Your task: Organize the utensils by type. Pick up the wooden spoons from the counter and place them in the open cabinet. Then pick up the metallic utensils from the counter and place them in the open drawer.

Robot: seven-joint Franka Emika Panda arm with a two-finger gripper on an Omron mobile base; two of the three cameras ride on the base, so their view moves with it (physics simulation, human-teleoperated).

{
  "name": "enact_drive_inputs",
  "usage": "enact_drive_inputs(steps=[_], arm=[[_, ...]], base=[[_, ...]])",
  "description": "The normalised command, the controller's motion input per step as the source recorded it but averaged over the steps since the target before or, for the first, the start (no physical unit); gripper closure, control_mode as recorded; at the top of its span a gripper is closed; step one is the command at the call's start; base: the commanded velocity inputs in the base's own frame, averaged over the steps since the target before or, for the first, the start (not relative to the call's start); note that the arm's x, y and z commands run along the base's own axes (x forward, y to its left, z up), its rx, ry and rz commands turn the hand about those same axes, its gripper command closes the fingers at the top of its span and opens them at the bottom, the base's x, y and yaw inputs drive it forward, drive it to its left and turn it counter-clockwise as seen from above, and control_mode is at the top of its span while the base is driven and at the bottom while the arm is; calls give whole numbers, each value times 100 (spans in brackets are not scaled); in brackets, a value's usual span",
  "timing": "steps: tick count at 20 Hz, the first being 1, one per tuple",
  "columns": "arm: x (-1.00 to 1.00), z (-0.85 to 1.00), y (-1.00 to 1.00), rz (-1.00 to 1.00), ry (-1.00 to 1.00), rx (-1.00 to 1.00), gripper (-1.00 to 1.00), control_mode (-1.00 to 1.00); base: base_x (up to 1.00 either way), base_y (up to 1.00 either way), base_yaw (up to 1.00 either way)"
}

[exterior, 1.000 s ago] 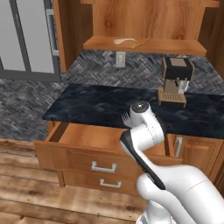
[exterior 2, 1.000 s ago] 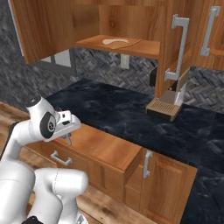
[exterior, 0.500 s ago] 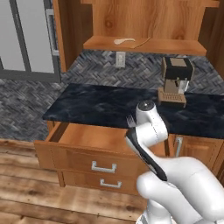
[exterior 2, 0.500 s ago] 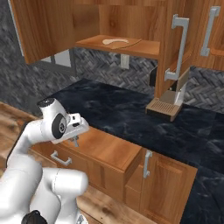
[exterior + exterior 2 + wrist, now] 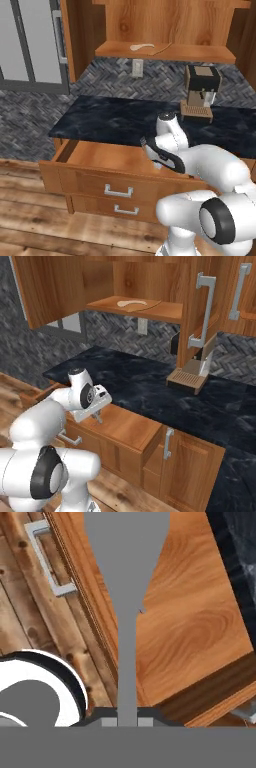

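My gripper [image 5: 98, 417], fingers clamped on a grey metal utensil [image 5: 127, 607], had swung over the open drawer [image 5: 107, 157], release pending toward six o'clock.

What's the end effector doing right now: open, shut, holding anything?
End effector: shut on a thin flat grey metal utensil, held over the open orange-brown wooden drawer.

Open drawer [image 5: 107, 157] floor bare beneath utensil-holding end effector [image 5: 96, 415].
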Motion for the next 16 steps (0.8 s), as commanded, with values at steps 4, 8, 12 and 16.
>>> enact_drive_inputs(steps=[4, 8, 12, 16], arm=[[58, -29, -5, 39, 18, -7, 100, -100], [63, -32, 0, 28, 23, -5, 100, -100], [52, -46, 2, 13, 17, -3, 100, -100], [46, -52, 1, 3, 6, -1, 100, -100]], base=[[0, 0, 0], [0, 0, 0], [0, 0, 0], [0, 0, 0]])
